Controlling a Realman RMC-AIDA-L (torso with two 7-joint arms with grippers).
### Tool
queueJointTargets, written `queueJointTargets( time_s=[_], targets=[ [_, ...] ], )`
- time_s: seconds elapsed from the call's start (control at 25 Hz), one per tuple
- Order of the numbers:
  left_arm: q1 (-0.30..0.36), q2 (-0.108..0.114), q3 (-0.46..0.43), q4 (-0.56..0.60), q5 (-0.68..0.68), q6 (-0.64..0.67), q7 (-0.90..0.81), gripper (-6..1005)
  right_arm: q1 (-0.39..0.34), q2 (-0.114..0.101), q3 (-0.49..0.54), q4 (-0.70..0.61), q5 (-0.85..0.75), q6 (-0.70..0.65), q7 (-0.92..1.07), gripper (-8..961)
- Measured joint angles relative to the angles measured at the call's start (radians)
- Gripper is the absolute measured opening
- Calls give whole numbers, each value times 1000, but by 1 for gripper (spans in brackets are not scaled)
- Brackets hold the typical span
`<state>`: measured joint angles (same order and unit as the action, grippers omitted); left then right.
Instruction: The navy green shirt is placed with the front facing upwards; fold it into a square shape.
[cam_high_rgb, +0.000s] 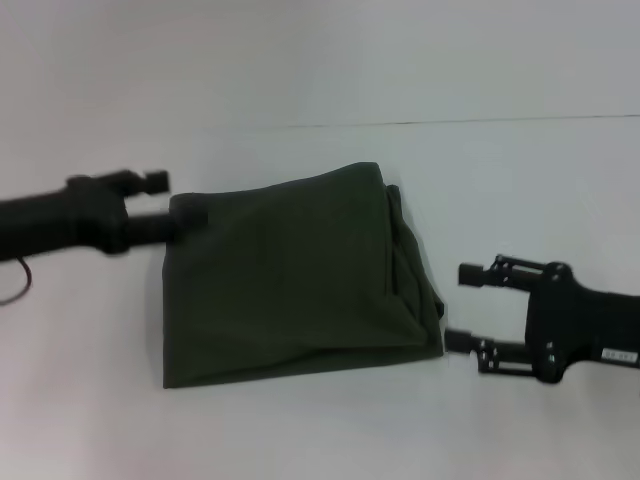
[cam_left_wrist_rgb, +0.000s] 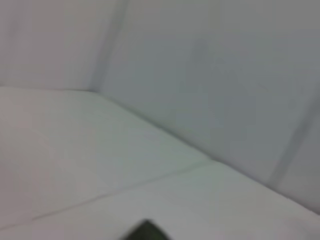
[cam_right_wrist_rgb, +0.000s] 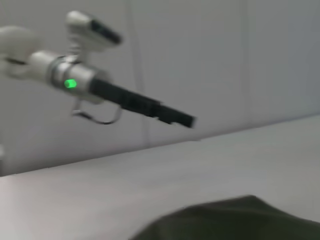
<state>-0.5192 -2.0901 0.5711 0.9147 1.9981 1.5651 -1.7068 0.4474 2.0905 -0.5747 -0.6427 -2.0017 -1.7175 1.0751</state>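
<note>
Left tool (cam_high_rgb: 178, 205) sits at the far left corner of the navy green shirt (cam_high_rgb: 290, 275), its two fingers level with the cloth edge; they are open and do not pinch the fabric. Right tool (cam_high_rgb: 462, 307) hovers just beside the shirt's right edge, apart from the cloth, with its fingers spread wide and nothing between them.

The shirt lies near the middle of the white surface (cam_high_rgb: 330, 430), already folded into a roughly square bundle with the plain green side up; no lettering shows. Its right side looks bunched, with loose layers stacked along that edge, and the near edge runs slightly askew.

Folding appears close to done, and the step in hand seems to be the last tidying or letting go. Next, the left tool would likely move away from the corner, while the right tool could press or tuck the loose right-hand layers so the outline squares up.
</note>
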Motion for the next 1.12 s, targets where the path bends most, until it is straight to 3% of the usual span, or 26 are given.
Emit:
queueJointTargets(
  time_s=[0.08, 0.32, 0.76, 1.12],
  targets=[
    [0, 3, 2, -3, 12, 143, 91, 890, -3, 0, -22, -14, 0, -51, -3, 807],
    [26, -13, 10, -12, 17, 363, 246, 890, 4, 2, -79, -29, 1, -130, 0, 807],
    [101, -29, -19, -22, 109, 411, 360, 890, 97, 10, -168, 131, 12, -71, -62, 808],
    [110, -29, -66, -39, 127, 413, 396, 890, 141, 14, -213, 191, 13, -30, -81, 808]
  ],
)
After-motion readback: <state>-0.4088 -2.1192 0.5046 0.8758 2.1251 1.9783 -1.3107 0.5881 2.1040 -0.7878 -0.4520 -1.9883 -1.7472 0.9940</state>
